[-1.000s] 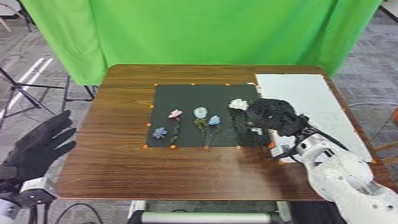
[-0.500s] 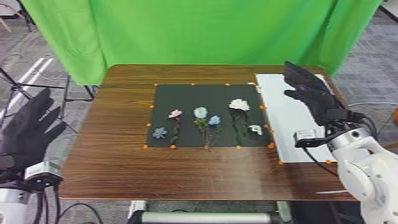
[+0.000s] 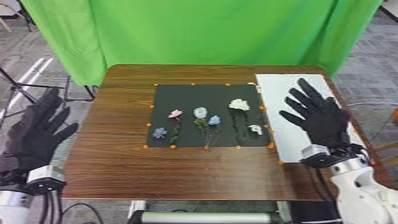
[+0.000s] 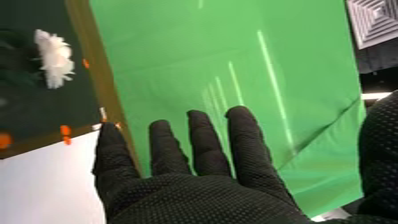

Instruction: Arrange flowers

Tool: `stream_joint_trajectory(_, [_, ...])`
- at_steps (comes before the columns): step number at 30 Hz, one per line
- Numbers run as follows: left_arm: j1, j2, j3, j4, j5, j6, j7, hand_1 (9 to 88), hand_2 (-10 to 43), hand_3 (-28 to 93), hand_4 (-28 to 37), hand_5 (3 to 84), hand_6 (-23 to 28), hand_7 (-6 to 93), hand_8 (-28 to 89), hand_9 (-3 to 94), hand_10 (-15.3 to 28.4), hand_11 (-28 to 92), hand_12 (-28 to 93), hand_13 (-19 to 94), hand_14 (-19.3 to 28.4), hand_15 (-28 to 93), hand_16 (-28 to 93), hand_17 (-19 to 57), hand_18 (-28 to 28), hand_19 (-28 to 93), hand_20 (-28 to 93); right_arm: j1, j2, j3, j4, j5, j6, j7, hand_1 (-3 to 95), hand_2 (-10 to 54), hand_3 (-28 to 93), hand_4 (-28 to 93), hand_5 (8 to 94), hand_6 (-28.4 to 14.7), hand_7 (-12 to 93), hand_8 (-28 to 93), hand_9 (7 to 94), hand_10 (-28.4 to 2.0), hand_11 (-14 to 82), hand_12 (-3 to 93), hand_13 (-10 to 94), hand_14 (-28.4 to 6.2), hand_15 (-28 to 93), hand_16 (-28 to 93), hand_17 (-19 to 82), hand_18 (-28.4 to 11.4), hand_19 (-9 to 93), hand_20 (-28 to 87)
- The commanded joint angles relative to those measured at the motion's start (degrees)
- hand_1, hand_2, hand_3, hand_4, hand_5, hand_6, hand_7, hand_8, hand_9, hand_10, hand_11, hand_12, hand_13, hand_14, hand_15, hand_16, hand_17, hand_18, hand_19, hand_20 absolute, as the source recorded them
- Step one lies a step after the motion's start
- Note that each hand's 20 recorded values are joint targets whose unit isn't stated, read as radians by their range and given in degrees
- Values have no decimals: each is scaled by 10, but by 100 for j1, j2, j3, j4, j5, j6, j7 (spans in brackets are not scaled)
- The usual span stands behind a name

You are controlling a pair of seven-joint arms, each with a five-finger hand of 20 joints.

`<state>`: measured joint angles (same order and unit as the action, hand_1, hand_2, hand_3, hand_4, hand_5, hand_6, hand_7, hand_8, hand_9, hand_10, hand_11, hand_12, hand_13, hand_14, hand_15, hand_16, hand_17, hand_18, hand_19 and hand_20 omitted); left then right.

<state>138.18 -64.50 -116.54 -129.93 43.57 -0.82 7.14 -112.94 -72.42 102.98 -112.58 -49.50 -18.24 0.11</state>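
Here's the right hand (image 3: pixel 325 126), empty, fingers spread over the white board (image 3: pixel 286 143), nearer than the spread left hand (image 3: pixel 34 134) to the small white flower (image 3: pixel 256 129), leftward on the dark mat (image 3: pixel 178 97). Beyond, the tall white flower (image 3: pixel 239 104), stem robotward; any touch-up likely goes left.

The brown wooden worktop (image 3: pixel 195 172) carries 1 dark mat (image 3: pixel 180 94), lying between the left hand (image 3: pixel 34 132) and the right hand (image 3: pixel 327 125), and 1 white sheet (image 3: pixel 277 92), partly behind the right hand in the head view. Orange markers (image 3: pixel 173 146) edge the mat, left of the right hand.
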Motion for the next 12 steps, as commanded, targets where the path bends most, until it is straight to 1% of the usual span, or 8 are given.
stream_joint_trajectory(1, [16, -173, 27, 14, -15, -60, -119, 207, -68, 643, -283, 168, 6, 151, -74, 129, 72, -11, 294, 80, 104, -10, 143, -178, 205, 310, 62, -196, -60, -114, -120, -33, 399, -260, 93, -52, 787, -248, 245, -25, 61, -52, 233, -110, -16, 234, 155, -115, -81, 369, -80, -202, 279, 133])
stream_joint_trajectory(3, [-27, -207, 44, 34, -3, -116, -152, 204, -68, 650, -283, 169, 7, 150, -74, 129, 72, -9, 293, 81, 103, -6, 144, -179, 205, 310, 63, -187, -44, -121, -135, -54, 418, -252, 93, -53, 789, -248, 246, -26, 65, -53, 237, -112, -14, 236, 157, -115, -77, 375, -78, -201, 282, 136])
stream_joint_trajectory(4, [-63, -206, 63, 49, 2, -144, -185, 204, -67, 651, -283, 169, 7, 150, -74, 129, 73, -8, 293, 82, 103, -5, 145, -179, 206, 311, 64, -200, -18, -120, -156, -69, 455, -275, 93, -53, 789, -248, 246, -27, 66, -54, 238, -113, -13, 236, 158, -115, -76, 377, -78, -201, 282, 137])
stream_joint_trajectory(6, [-145, -184, 117, 81, -4, -158, -182, 205, -66, 650, -283, 169, 7, 151, -74, 131, 74, -4, 294, 82, 104, -2, 145, -180, 208, 313, 65, -199, 7, -111, -191, -76, 497, -317, 95, -53, 789, -247, 246, -30, 67, -55, 239, -115, -12, 238, 160, -116, -75, 381, -77, -202, 284, 139])
stream_joint_trajectory(7, [-157, -171, 129, 82, -15, -139, -177, 205, -66, 651, -283, 169, 7, 151, -74, 131, 74, -2, 294, 83, 105, 0, 145, -181, 209, 314, 65, -194, 5, -116, -199, -61, 511, -306, 96, -53, 789, -247, 246, -31, 67, -55, 239, -116, -12, 239, 162, -117, -74, 383, -75, -202, 286, 141])
stream_joint_trajectory(10, [-189, -200, 181, 94, -31, -125, -174, 206, -64, 652, -283, 169, 6, 152, -74, 130, 74, 2, 294, 85, 105, 8, 145, -181, 210, 316, 66, -201, 6, -122, -219, -38, 531, -321, 99, -54, 792, -246, 247, -33, 72, -55, 242, -117, -11, 241, 165, -116, -73, 386, -72, -202, 288, 144])
stream_joint_trajectory(11, [-237, -189, 211, 122, -25, -120, -162, 206, -64, 653, -283, 170, 7, 152, -74, 130, 74, 4, 293, 85, 105, 11, 144, -181, 211, 318, 67, -207, -1, -138, -231, -37, 584, -359, 100, -54, 792, -246, 247, -33, 73, -55, 243, -117, -11, 241, 165, -116, -72, 386, -72, -202, 289, 145])
stream_joint_trajectory(12, [-221, -200, 232, 115, -18, -82, -136, 206, -64, 654, -283, 170, 7, 152, -75, 130, 75, 4, 292, 85, 105, 12, 144, -180, 211, 320, 68, -181, -7, -152, -224, -52, 595, -354, 101, -54, 792, -246, 248, -34, 73, -56, 243, -117, -11, 241, 167, -115, -71, 387, -71, -202, 289, 145])
